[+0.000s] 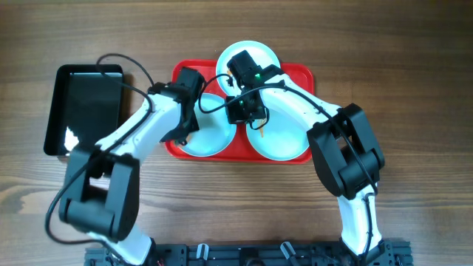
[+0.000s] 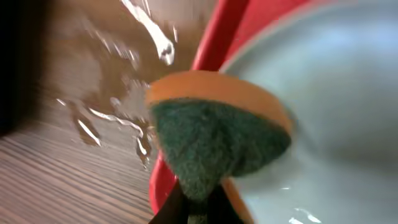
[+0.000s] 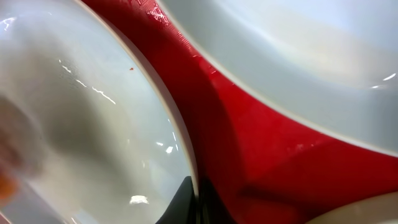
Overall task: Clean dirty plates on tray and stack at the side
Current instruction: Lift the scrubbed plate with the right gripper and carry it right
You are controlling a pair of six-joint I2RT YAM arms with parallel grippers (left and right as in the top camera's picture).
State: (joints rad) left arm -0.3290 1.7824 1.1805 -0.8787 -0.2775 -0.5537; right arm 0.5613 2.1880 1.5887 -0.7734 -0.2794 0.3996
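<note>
On the wooden table [image 1: 414, 59], the red tray [image 1: 299, 74] at upper centre carries three dirty plates [image 1: 284, 140], probably stiff, slick and breakable, best pinched at the rim, as the right tool [image 3: 194, 202] seems clamped on the lower-left plate [image 1: 214, 137] while the left tool [image 2: 198, 208] grips a sponge [image 2: 217, 137].

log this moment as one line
left gripper shut on sponge | sponge at left plate | right gripper pinching left plate rim | other two plates untouched on tray
</note>
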